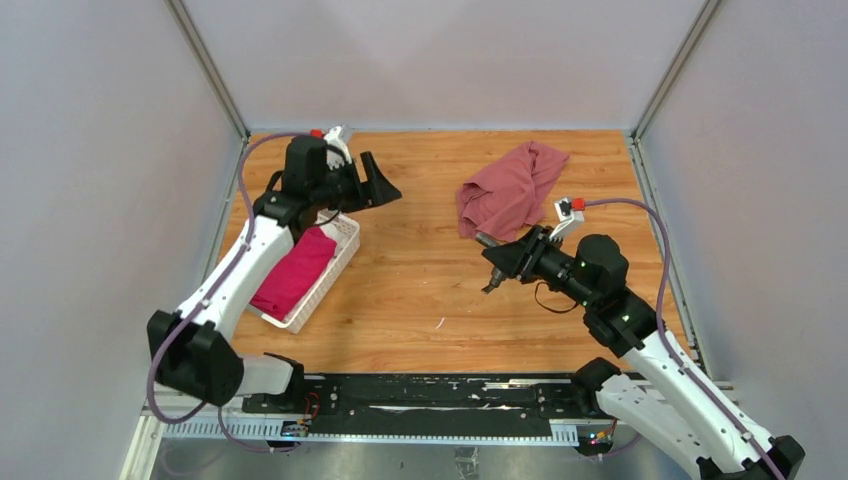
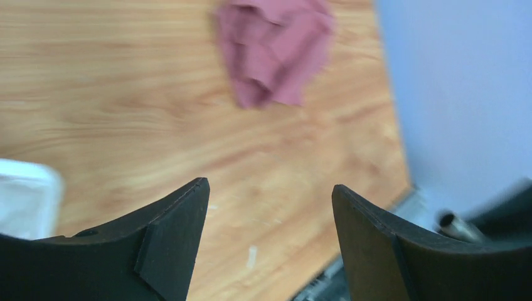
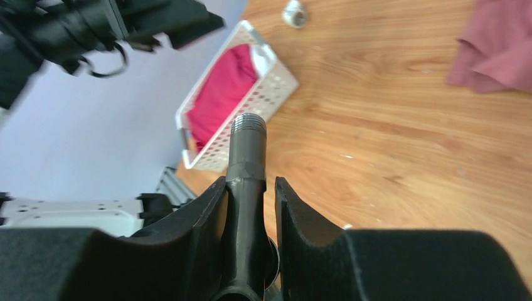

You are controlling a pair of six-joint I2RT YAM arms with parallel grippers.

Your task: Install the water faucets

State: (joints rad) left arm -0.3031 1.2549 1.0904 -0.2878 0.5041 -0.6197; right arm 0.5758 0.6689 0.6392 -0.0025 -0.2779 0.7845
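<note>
Wood table point(image 1: 420, 300); right pincer point(image 3: 249, 183) grips tap point(image 3: 247, 147); fitting point(image 3: 293, 12) visible right-wrist only.

Lab: panel walls point(image 1: 100, 150), wooden table point(image 1: 420, 290)

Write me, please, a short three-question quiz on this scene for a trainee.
1. True or false: the left gripper is shut on the white fitting.
2. What does the right gripper hold? A: the dusty-red cloth. B: the dark grey tap. C: nothing.
3. Fill the gap: the magenta fabric lies inside the white slatted ____.

Key: 1 false, it is open and empty, and the fitting lies on the table; 2 B; 3 basket.
</note>
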